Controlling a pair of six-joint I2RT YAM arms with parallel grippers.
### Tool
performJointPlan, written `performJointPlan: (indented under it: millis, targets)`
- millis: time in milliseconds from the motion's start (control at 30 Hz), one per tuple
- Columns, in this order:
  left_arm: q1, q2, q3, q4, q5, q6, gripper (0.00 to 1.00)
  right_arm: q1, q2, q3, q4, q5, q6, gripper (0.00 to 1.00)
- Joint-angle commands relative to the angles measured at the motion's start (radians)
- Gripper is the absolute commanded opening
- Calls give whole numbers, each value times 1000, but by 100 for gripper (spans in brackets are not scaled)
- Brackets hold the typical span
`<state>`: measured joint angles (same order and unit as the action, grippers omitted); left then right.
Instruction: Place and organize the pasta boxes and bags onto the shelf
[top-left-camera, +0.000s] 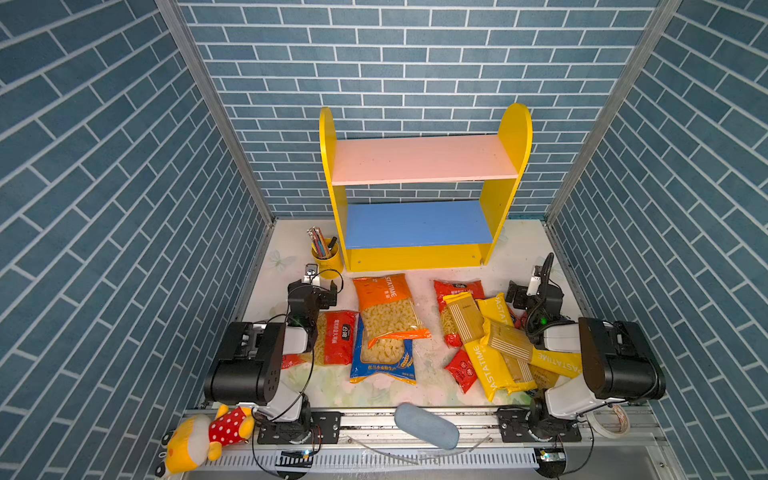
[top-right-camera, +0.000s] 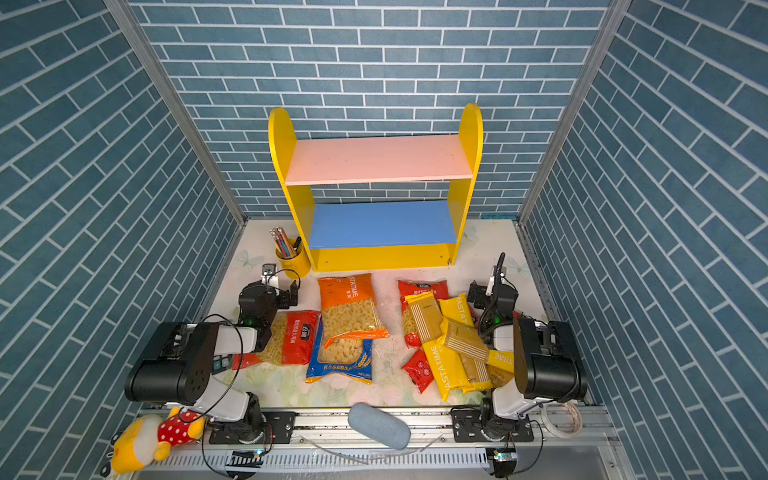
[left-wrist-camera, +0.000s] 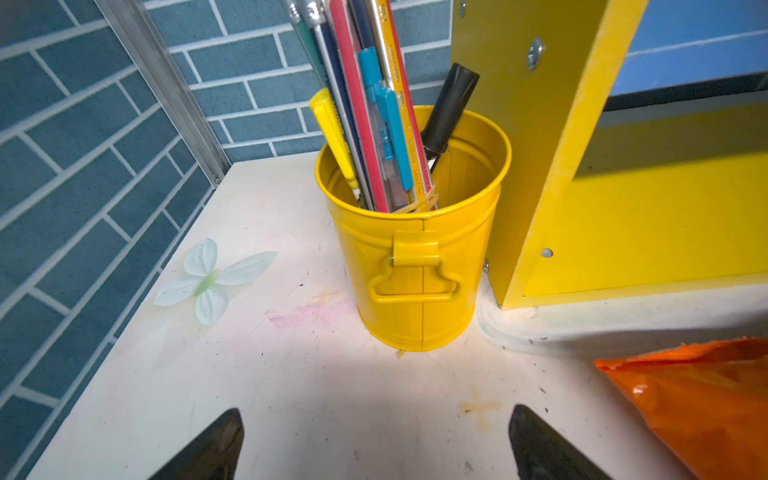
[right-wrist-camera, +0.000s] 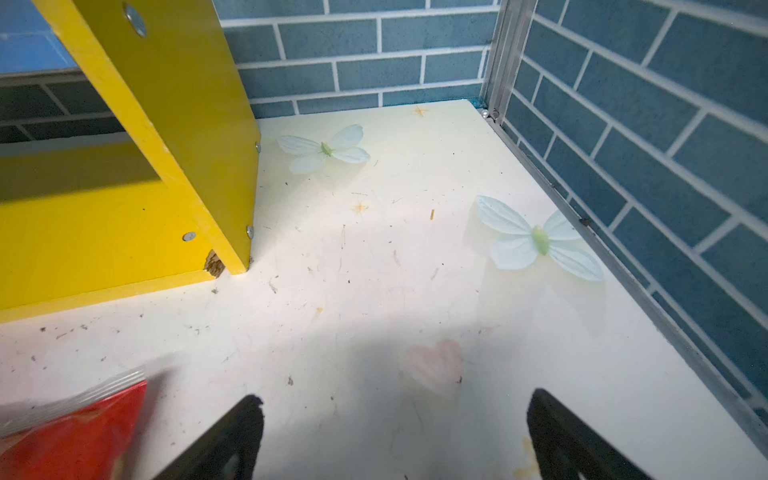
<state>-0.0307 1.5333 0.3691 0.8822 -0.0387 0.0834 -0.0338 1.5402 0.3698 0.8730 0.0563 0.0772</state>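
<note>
Left arm folded, left claw released, right arm folded, right claw released

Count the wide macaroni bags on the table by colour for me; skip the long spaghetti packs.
Orange bag: 1
Blue bag: 1, partly under the orange one
Red: 3, the left red bag and the two right red bags, partly under spaghetti packs
Total: 5, none on the shelf
</note>
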Motion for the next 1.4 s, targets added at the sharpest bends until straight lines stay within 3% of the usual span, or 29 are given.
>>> performJointPlan:
  millis: [0, 133, 1367]
  targets:
    - [12, -2, 10, 2, 47, 5, 100, -3, 2, 22, -5, -6, -25, 99]
    - [36, -1, 13, -1, 122, -1, 100, -3, 2, 22, -5, -6, -27, 99]
    - [53, -4, -2, 29, 130, -20, 100, 0, -10, 18, 4, 27, -21, 99]
